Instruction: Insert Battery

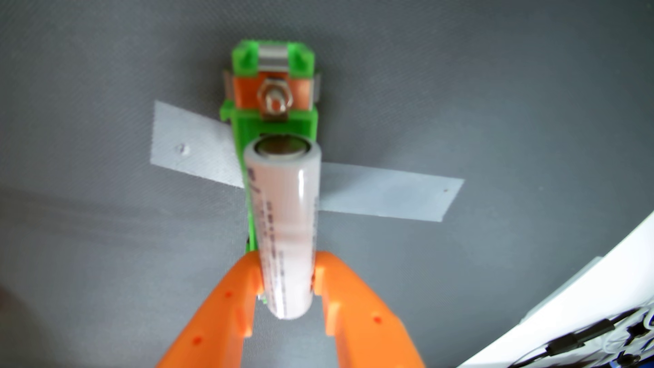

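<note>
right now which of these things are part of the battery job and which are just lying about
Part of the job:
- white battery, clamped between the orange gripper fingers
- green battery holder with metal contacts, on the grey mat

Just lying about:
- grey tape strips across the mat under the holder
- white object with black cables, lower right corner

The tool [287, 279] has two broad fingers [219, 311] of bright orange moulded plastic that widen toward the wrist. Each tip carries a small stepped notch on its inner face, and small darker red-orange dots mark the upper surfaces.
</note>
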Robot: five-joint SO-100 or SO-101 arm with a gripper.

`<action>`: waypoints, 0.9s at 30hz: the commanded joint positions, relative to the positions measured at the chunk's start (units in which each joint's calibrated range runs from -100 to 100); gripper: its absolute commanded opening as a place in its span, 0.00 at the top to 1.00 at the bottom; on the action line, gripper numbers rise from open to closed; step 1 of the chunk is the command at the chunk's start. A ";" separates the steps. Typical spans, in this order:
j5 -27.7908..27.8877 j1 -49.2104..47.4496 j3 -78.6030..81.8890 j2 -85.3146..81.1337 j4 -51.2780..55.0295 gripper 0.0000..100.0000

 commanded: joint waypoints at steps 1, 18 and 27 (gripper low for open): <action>0.29 0.49 -0.11 -0.22 -0.29 0.95; 0.34 -0.45 -0.11 -0.55 -0.12 0.87; 0.34 -0.45 -0.38 -0.97 0.31 0.86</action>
